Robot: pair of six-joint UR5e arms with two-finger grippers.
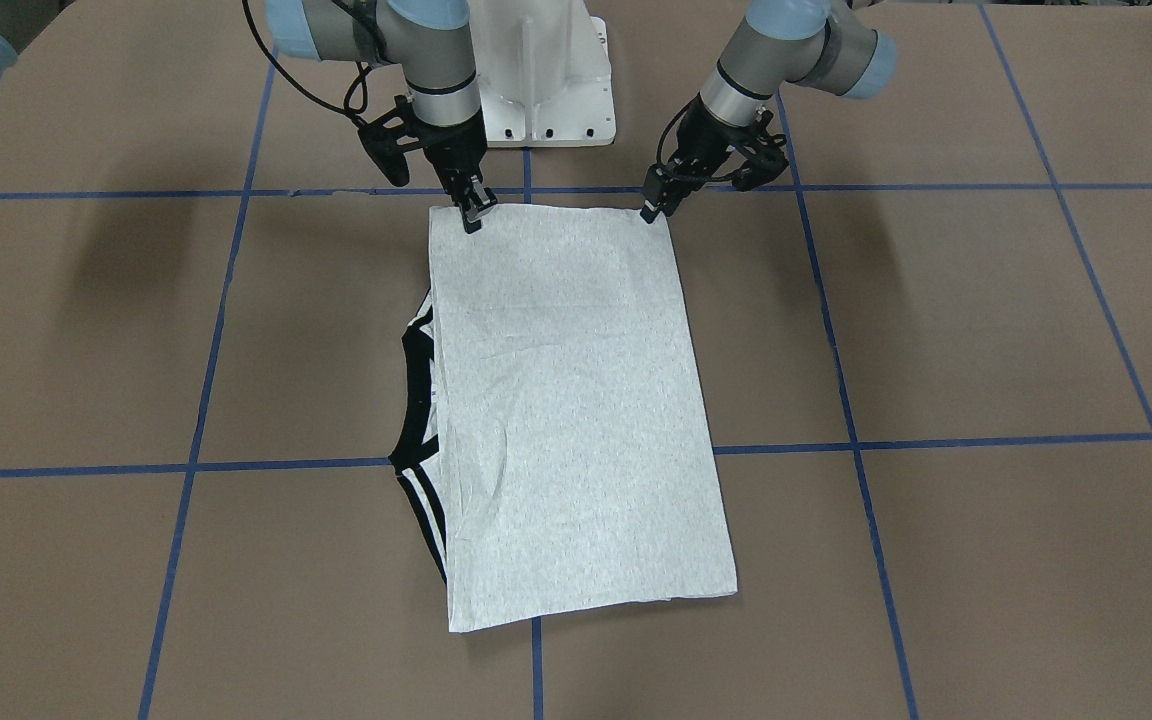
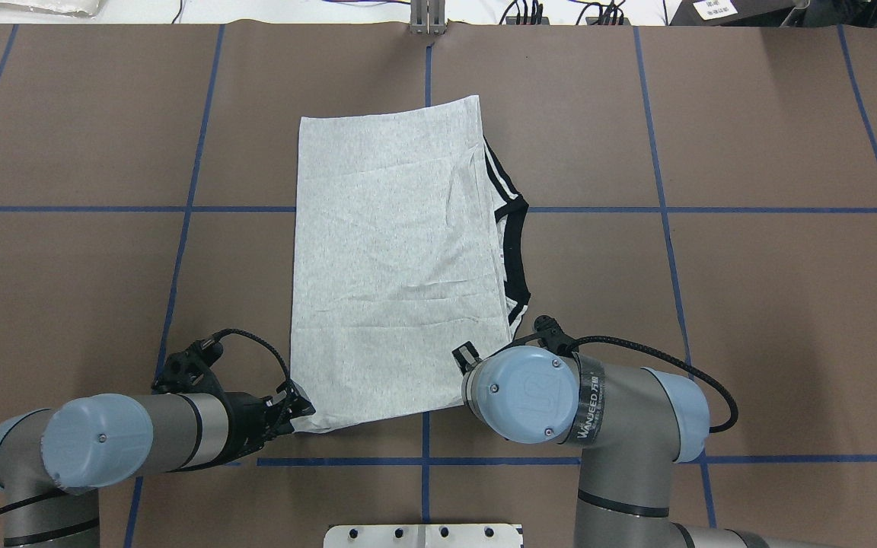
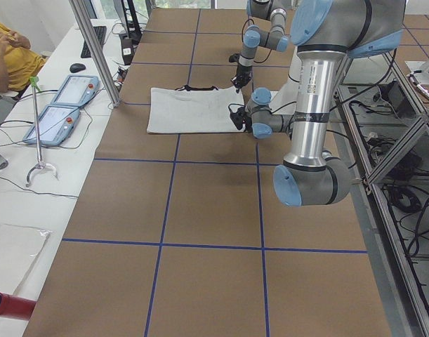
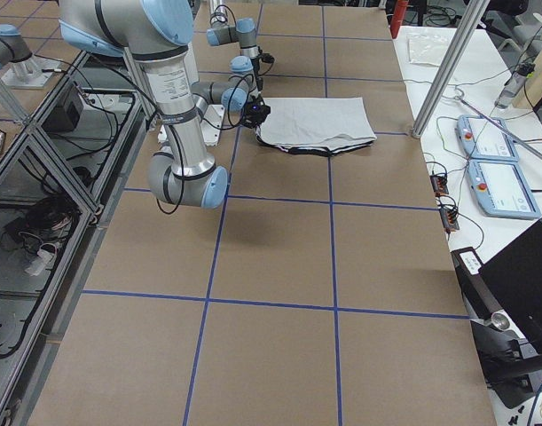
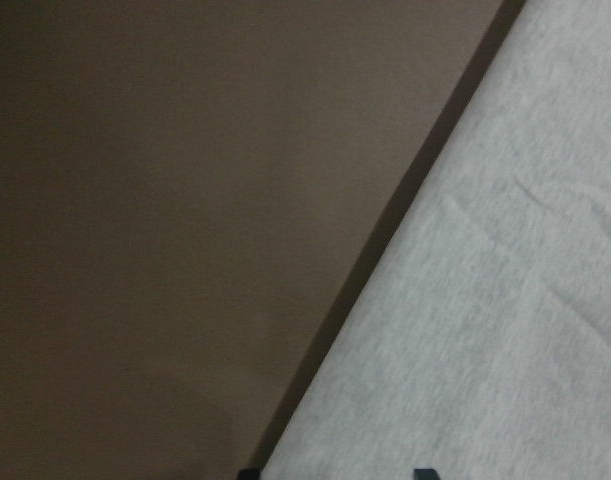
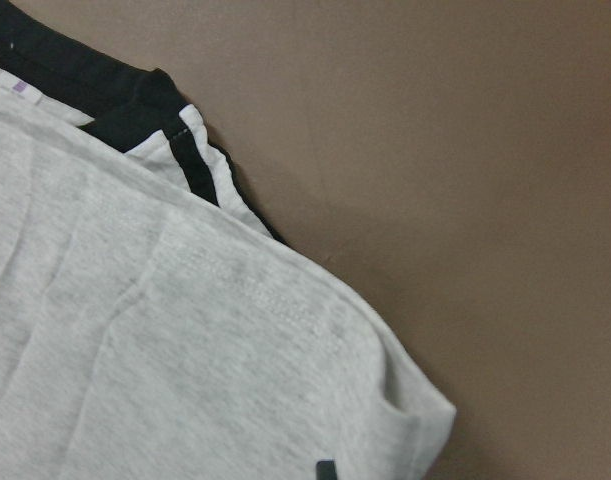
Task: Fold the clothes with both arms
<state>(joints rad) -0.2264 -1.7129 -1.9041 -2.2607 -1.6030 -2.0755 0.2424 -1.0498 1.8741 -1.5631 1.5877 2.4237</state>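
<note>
While the right jaws look pinched on one corner of the T-shirt (image 1: pixel 576 400), the left jaws sit slightly parted at the next corner; it lies flat on the counter (image 1: pixel 936 330) beyond both, and we read "WANEED" on the right arm (image 2: pixel 621 403)

I'm watching a brown table (image 3: pixel 207 203) crossed by blue tape lines (image 3: pixel 214 245). On the bench beside the table lie a control panel (image 3: pixel 74 90), a second panel (image 3: pixel 51 123) and a mouse (image 3: pixel 77 67). A person in yellow (image 3: pixel 7 53) sits beyond them.
</note>
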